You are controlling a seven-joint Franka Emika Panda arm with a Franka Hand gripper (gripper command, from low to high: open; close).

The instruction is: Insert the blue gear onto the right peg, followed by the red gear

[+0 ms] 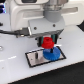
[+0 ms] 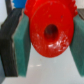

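Both pictures are small and coarse, and fine detail is lost. In the exterior view the scene is brightly and evenly lit; the white table (image 1: 15, 65) is nearly washed out, and only a soft shadow is seen under the arm near the grey plate (image 1: 37, 60). Edges are blurred there. In the wrist view the red gear (image 2: 50, 30) is shown very close and out of focus, with small white glints on its face. The green pads (image 2: 21, 47) are soft-edged, and the surface below is pale and featureless.
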